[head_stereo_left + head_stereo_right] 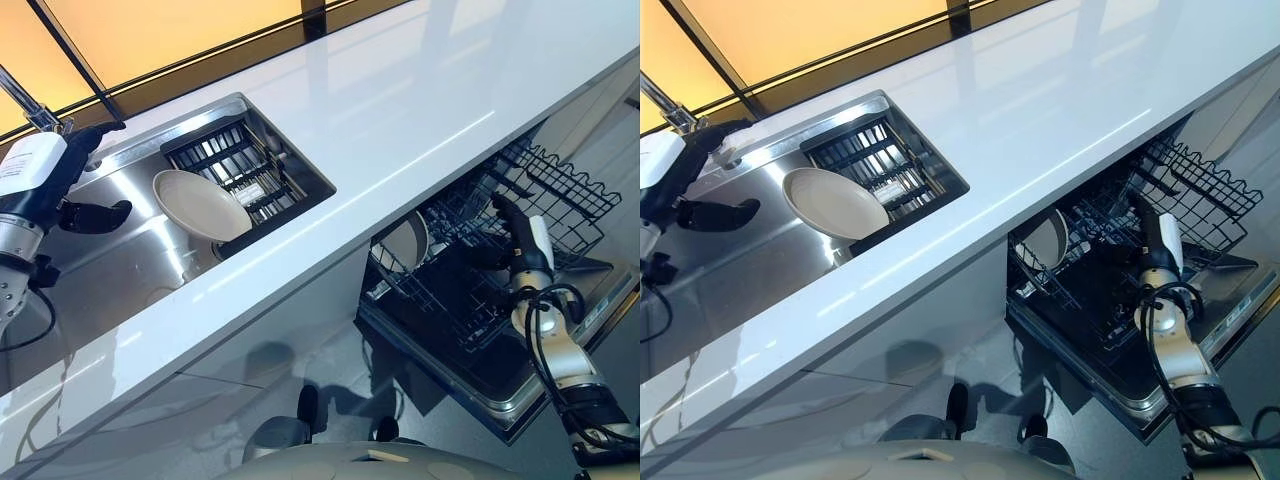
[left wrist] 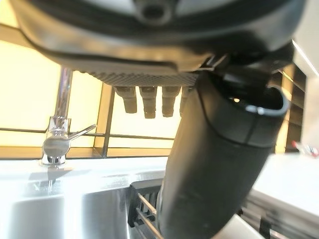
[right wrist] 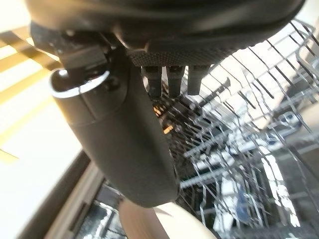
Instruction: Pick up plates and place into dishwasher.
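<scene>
A cream plate (image 1: pixel 200 205) leans on the black drainer rack (image 1: pixel 240 160) inside the steel sink (image 1: pixel 120 270). My left hand (image 1: pixel 72 158) hovers over the sink's left end, to the left of that plate, open and holding nothing; its thumb (image 2: pixel 219 164) sticks out towards the plate. A second cream plate (image 1: pixel 405 243) stands on edge in the pulled-out dishwasher rack (image 1: pixel 560 195) under the counter. My right hand (image 1: pixel 508 220) is over that rack, right of the standing plate and apart from it, open and holding nothing. The plate's rim (image 3: pixel 164 224) lies just past the thumb.
The white counter (image 1: pixel 420 100) runs diagonally between sink and dishwasher, overhanging the rack. A chrome tap (image 2: pixel 57 144) stands behind the sink near my left hand. The dishwasher door (image 1: pixel 480 380) lies folded down below the wire rack.
</scene>
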`<state>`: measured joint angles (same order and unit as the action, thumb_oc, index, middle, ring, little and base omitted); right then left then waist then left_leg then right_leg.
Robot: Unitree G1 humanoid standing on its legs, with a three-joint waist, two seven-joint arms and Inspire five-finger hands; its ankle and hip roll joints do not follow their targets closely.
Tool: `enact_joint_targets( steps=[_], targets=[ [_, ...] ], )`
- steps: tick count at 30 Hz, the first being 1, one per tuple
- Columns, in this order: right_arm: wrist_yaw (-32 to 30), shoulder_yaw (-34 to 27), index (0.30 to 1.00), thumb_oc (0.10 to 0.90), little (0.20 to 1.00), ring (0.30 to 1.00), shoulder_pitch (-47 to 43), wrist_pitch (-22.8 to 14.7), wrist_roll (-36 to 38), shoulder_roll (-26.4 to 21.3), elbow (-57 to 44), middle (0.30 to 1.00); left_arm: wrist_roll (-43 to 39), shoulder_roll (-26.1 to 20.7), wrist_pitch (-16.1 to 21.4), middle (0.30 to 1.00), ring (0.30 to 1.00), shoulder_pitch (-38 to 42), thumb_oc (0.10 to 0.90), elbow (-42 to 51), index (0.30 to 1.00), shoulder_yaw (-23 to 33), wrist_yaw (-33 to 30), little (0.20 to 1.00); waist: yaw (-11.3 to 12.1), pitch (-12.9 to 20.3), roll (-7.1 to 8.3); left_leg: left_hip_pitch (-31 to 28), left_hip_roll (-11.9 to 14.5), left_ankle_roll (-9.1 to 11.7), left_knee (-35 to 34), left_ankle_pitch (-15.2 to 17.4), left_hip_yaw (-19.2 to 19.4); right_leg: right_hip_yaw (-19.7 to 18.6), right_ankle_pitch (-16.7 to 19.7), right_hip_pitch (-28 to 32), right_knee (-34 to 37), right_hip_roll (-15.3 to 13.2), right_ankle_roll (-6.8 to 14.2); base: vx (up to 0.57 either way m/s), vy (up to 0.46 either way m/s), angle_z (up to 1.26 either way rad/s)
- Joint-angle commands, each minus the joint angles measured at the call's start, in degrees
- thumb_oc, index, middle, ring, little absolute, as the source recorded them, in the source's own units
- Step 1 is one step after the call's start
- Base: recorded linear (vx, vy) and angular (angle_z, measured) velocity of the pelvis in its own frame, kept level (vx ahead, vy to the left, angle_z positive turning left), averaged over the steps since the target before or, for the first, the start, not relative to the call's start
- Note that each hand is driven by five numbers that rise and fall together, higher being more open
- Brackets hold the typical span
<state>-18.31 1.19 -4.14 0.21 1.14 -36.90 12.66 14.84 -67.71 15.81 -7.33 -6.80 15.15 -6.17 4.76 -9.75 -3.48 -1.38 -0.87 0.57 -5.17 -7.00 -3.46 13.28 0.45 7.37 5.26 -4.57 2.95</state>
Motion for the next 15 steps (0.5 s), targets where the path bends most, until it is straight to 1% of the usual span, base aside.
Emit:
enact_joint_targets(
  steps=[1, 3, 5, 7, 9, 10, 15],
  targets=[
    [-2.6, -3.0, 0.9, 0.8, 0.9, 0.9, -3.0, -7.2, 0.5, -7.8, -8.8, 0.9, 5.4, -7.7, 3.1, 0.9, 0.9, 1.5, 0.8, -4.2, 0.9, 11.0, -4.5, 0.9, -1.5, 3.6, 0.18, -4.2, -2.1, 0.5, 0.2, 6.2, 3.3, 0.1, 2.4, -0.3, -0.3, -0.1, 3.8, 0.0, 0.0, 0.0],
    [-2.7, -3.5, 0.9, 0.8, 0.9, 0.9, -2.8, -7.3, 1.2, -8.9, -9.5, 0.9, 9.8, -9.7, 4.3, 0.9, 0.9, -0.8, 0.8, -4.7, 0.9, 11.5, -5.5, 0.9, -1.6, 3.5, 0.02, -4.1, -2.2, 0.5, 0.2, 6.2, 3.5, 0.1, 2.4, -0.4, -0.3, -0.2, 4.0, 0.0, 0.0, 0.0],
    [-2.5, -3.4, 0.9, 0.8, 0.9, 0.9, -2.9, -7.3, 1.6, -9.6, -9.4, 0.9, 10.8, -11.0, 5.7, 0.9, 0.9, -2.5, 0.8, -5.6, 0.9, 11.8, -6.1, 0.9, -1.6, 3.5, -0.12, -4.1, -2.2, 0.6, 0.2, 6.1, 3.6, 0.2, 2.5, -0.5, -0.3, -0.2, 4.1, 0.0, 0.0, 0.0],
    [-2.4, -3.1, 0.9, 0.8, 0.9, 0.9, -3.1, -7.4, 2.1, -10.0, -9.2, 0.9, 11.3, -11.6, 6.2, 0.9, 0.9, -3.0, 0.8, -5.4, 0.9, 11.8, -6.4, 0.9, -1.7, 3.5, -0.2, -4.0, -2.2, 0.6, 0.2, 6.1, 3.7, 0.2, 2.5, -0.5, -0.3, -0.3, 4.1, 0.0, 0.0, 0.0],
    [-2.4, -2.8, 0.9, 0.8, 0.9, 0.9, -3.1, -7.7, 2.0, -10.4, -9.1, 0.9, 13.2, -12.3, 8.2, 0.9, 0.9, -3.6, 0.8, -4.7, 0.9, 11.6, -8.0, 0.9, -1.7, 3.6, -0.19, -3.9, -2.2, 0.6, 0.2, 6.1, 3.9, 0.3, 2.5, -0.6, -0.3, -0.3, 4.1, 0.0, 0.0, 0.0],
    [-2.5, -2.7, 0.9, 0.8, 0.9, 0.9, -3.1, -7.7, 1.8, -10.5, -9.1, 0.9, 13.8, -12.4, 8.5, 0.9, 0.9, -3.7, 0.8, -4.6, 0.9, 11.5, -8.4, 0.9, -1.7, 3.6, -0.19, -3.9, -2.2, 0.6, 0.2, 6.1, 3.9, 0.4, 2.5, -0.6, -0.3, -0.3, 4.1, 0.0, 0.0, 0.0],
    [-2.6, -2.0, 0.9, 0.8, 0.9, 0.9, -3.4, -8.2, 2.6, -11.7, -8.9, 0.9, 16.3, -14.0, 10.9, 0.9, 0.9, -2.9, 0.8, -5.1, 0.9, 9.3, -12.3, 0.9, -2.1, 3.6, -0.12, -3.7, -2.2, 0.7, 0.2, 6.1, 4.1, 0.4, 2.6, -0.8, -0.3, -0.4, 4.2, 0.0, 0.0, 0.0]
  ],
)
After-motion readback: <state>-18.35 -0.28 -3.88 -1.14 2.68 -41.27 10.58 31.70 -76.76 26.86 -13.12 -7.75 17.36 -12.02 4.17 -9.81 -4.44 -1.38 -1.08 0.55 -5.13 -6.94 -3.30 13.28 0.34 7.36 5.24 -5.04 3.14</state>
